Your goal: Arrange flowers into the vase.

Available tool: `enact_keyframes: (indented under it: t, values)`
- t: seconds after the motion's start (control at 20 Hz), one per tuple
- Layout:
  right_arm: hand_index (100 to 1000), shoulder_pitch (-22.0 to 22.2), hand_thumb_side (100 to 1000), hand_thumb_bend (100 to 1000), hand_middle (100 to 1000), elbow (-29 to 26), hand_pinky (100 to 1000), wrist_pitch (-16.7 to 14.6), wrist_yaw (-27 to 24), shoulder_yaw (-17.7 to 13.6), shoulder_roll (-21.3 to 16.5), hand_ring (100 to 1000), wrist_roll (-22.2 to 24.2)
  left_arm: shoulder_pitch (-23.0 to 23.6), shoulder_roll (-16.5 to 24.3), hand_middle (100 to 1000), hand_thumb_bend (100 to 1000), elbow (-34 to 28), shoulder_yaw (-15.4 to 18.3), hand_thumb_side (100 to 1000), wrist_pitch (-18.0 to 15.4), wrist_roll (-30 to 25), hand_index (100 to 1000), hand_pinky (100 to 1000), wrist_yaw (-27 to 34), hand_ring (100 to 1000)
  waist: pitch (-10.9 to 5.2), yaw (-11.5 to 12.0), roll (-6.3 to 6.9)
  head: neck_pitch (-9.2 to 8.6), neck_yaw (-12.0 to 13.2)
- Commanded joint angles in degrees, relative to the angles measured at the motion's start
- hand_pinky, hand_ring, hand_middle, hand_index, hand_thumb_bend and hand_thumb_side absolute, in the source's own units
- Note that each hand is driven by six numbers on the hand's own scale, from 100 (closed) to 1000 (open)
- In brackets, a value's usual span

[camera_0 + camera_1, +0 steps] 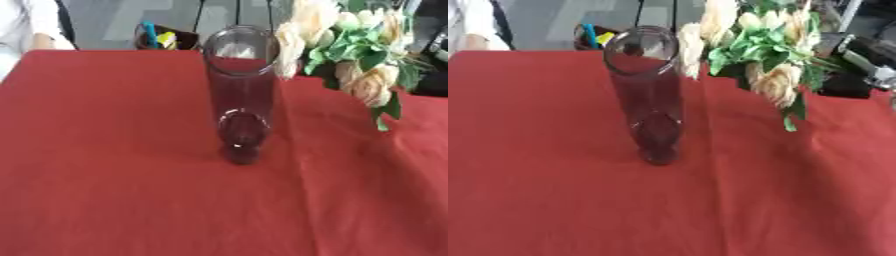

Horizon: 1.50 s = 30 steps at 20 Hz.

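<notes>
1. Vase (pixel 241 95): clear, tall, upright on the red cloth (pixel 114 190), nothing inside.
2. Flowers (pixel 767 47): cream blooms with green leaves, just right of the vase rim, above the cloth.
3. Right hand (pixel 868 67): partly visible right of the flowers; fingers closed on the stems.

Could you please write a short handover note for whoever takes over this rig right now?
Left hand: not in view. Right hand: partly visible right of the flowers, closed on their stems.
The clear vase stands upright and empty mid-table on the red cloth.
The cream flower bunch is at the upper right, beside the vase rim, not inside.
Done: nothing placed yet. Left: get the stems into the vase.
</notes>
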Motion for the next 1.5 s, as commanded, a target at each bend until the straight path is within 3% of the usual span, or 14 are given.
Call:
enact_keyframes:
  t: [0.05,0.15,0.2,0.25,0.6,0.95,1.0,1.05,1.5]
  values:
    - [100,-1.96,815,100,100,-2.17,100,2.61,-2.52,-1.35,-1.52,100,-2.6,-0.43,1.98,857,100,-1.0,0.23,967,0.1,-0.26,965,719,-0.03,867,-1.45,0.05,-0.2,0.36,0.92]
    - [100,-2.7,813,100,100,-2.86,100,4.25,-4.06,-1.48,-1.51,100,-4.18,-0.39,1.96,857,100,-1.0,0.22,967,0.15,-0.28,965,719,-0.03,867,-1.55,0.02,-0.28,0.67,1.36]
    - [100,-3.02,967,100,100,-3.11,100,5.08,-4.76,-1.52,-1.46,100,-4.91,-0.38,1.94,857,100,-1.0,0.22,967,0.17,-0.27,965,719,-0.02,867,-1.57,0.02,-0.31,0.78,1.52]
    - [100,-3.36,823,100,100,-3.27,100,5.92,-5.26,-1.61,-1.46,100,-5.48,-0.35,1.94,857,100,-1.0,0.23,966,0.19,-0.27,964,719,-0.02,867,-1.59,0.03,-0.36,0.83,1.59]
    - [100,-3.9,843,100,100,-1.4,100,9.96,-2.72,-1.84,-1.73,100,-5.24,-0.11,1.79,857,100,-1.0,0.39,967,0.06,-0.3,964,719,-0.29,866,-1.21,0.2,-0.54,0.54,2.31]
    - [100,-6.37,799,100,100,-1.46,100,11.65,-6.68,-3.68,-0.8,100,-8.95,-0.04,1.96,858,100,-1.0,0.32,967,0.04,-0.24,964,719,-0.41,865,-1.26,0.23,-0.4,1.05,2.81]
    - [100,-7.05,981,100,100,-1.87,100,12.25,-7.46,-3.77,-0.73,100,-9.42,-0.01,1.93,858,100,-1.0,0.28,971,0.07,-0.26,964,719,-0.4,865,-1.34,0.18,-0.43,1.19,2.87]
    - [100,-7.66,793,100,100,-2.28,100,12.91,-8.25,-3.81,-0.68,100,-9.88,0.04,1.9,857,100,-1.0,0.26,967,0.12,-0.27,964,719,-0.37,865,-1.4,0.13,-0.47,1.31,2.95]
    - [100,-14.94,740,100,100,-5.48,100,20.09,-15.62,-2.97,2.64,100,-14.03,0.35,1.63,858,100,-1.0,-0.01,967,0.32,-0.42,963,720,-0.06,864,-2.14,0.19,-0.83,1.66,3.99]
